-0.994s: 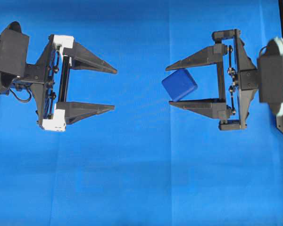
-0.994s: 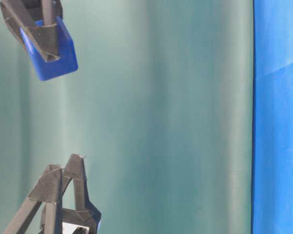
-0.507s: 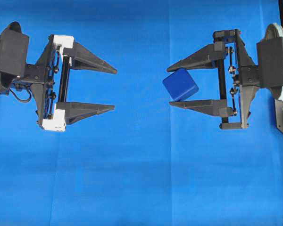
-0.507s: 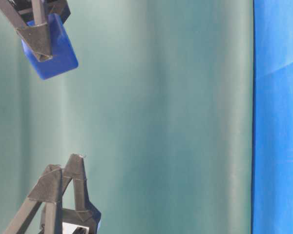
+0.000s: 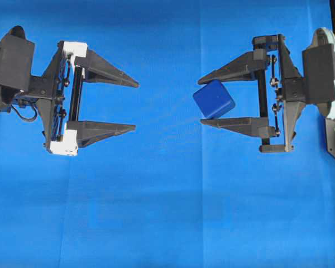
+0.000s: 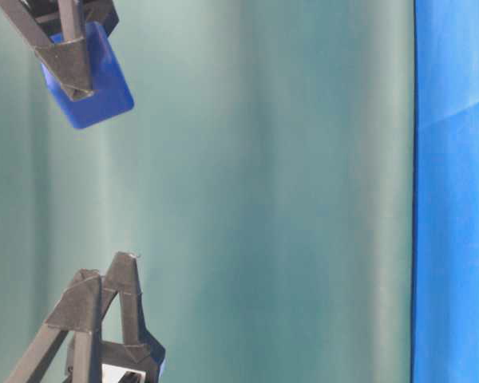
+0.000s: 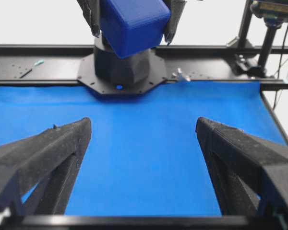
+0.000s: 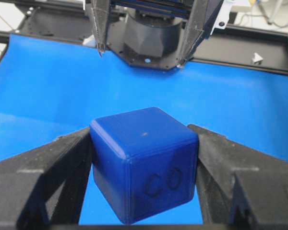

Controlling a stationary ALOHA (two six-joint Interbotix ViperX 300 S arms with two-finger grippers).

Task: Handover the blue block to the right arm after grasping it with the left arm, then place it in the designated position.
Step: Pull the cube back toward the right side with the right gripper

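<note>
The blue block (image 5: pixel 213 99) is a dark-blue cube, tilted, held between the two black fingers of my right gripper (image 5: pixel 201 99) above the cloth. It shows close in the right wrist view (image 8: pixel 144 167), pressed by both fingers, and at the top of the left wrist view (image 7: pixel 133 24) and the table-level view (image 6: pixel 92 80). My left gripper (image 5: pixel 135 106), with white end pieces, is open and empty, facing the block from the left with a clear gap between them. The designated position does not stand out on the cloth.
Blue cloth (image 5: pixel 167 212) covers the table. A black frame rail (image 7: pixel 206 50) and the arm bases run along the table's ends. A teal backdrop (image 6: pixel 263 191) fills the table-level view.
The right gripper with the block has turned slightly, and the block has tilted a little in the fingers. The left gripper has not moved.
</note>
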